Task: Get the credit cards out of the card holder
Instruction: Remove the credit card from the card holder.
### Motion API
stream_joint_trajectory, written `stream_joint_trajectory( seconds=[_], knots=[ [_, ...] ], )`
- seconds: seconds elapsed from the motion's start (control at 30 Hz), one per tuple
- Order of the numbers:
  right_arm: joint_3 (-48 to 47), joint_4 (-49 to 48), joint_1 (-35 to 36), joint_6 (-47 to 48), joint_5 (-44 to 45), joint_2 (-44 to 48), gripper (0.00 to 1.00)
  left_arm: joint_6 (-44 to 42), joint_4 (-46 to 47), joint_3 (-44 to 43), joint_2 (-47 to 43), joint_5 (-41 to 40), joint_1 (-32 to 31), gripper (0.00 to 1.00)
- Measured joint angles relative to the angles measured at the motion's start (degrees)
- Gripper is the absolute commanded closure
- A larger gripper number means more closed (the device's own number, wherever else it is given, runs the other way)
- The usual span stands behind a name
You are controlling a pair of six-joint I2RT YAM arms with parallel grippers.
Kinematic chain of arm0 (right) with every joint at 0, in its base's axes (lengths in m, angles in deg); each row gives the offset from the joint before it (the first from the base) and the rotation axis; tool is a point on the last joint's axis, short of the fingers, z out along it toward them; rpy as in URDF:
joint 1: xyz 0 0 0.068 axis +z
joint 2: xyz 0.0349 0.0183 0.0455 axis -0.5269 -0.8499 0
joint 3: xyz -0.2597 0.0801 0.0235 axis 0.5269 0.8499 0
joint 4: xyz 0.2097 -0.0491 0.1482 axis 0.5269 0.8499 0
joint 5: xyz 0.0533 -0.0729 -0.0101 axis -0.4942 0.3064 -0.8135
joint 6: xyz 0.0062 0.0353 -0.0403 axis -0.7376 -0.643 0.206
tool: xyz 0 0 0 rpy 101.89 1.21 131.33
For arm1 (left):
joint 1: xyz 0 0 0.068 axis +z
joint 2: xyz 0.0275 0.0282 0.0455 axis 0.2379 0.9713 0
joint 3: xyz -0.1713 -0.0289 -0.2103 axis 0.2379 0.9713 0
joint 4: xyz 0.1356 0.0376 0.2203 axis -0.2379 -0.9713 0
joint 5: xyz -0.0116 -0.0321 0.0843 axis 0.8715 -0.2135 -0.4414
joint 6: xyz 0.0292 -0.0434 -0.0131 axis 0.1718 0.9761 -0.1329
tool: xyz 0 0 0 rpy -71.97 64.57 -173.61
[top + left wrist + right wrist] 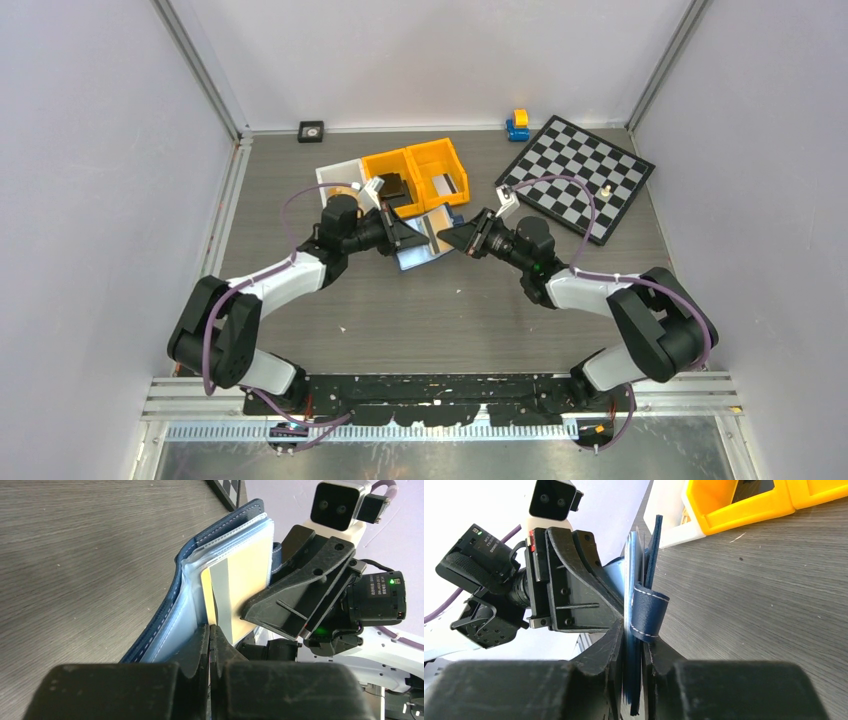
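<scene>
The left gripper (210, 636) has its jaws pressed together with no gap showing. Its tips sit at the lower corner of the tan card (240, 577); whether they nip that card I cannot tell. The card stands partly out of the open card holder (220, 530), which is held on edge between the two arms. From the opposite side, the right gripper (634, 647) is clamped on the holder's edge, and the snap tab (649, 612) is curled over one of its fingers. The holder is near the middle of the table (450, 320), just in front of the orange bins (412, 158) and the white tray (330, 175). Bare tabletop runs toward the near edge. A chessboard (580, 178) fills the far right corner.
</scene>
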Motion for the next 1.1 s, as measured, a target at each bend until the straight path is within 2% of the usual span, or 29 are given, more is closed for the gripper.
stream_joint_trajectory(
  seconds=[0.07, 0.23, 0.4, 0.53, 0.67, 0.97, 1.1],
  knots=[
    [0.1, -0.3, 0.0, -0.3, -0.1, -0.1, 0.72, -0.6, -0.5, 0.0, -0.2, -0.6, 0.0, 1.00],
    [0.6, -1.7, 0.1, -0.9, -0.8, 0.1, 0.72, -2.7, -4.1, -0.1, -1.6, -3.6, 0.0, 1.00],
    [1.7, -1.6, -0.7, -1.4, -0.5, 1.3, 0.96, -4.5, -7.5, -1.0, -2.4, -6.2, 0.0, 1.00],
    [1.8, -1.2, -1.1, -2.1, -0.4, 1.3, 0.97, -5.2, -8.4, -1.4, -2.4, -6.8, 0.0, 1.00],
    [1.8, -1.2, -1.2, -2.1, -0.3, 1.3, 0.97, -4.9, -7.8, -1.3, -2.4, -6.7, 0.0, 0.87],
    [2.5, -1.3, -1.6, -2.5, 0.0, 2.5, 0.98, -0.8, 0.2, 1.8, -2.4, -4.7, 0.8, 0.87],
    [3.0, -1.7, -2.0, -3.4, 0.0, 2.7, 0.99, 2.0, 5.6, 4.9, -2.7, -4.1, 2.1, 0.74]
  ],
)
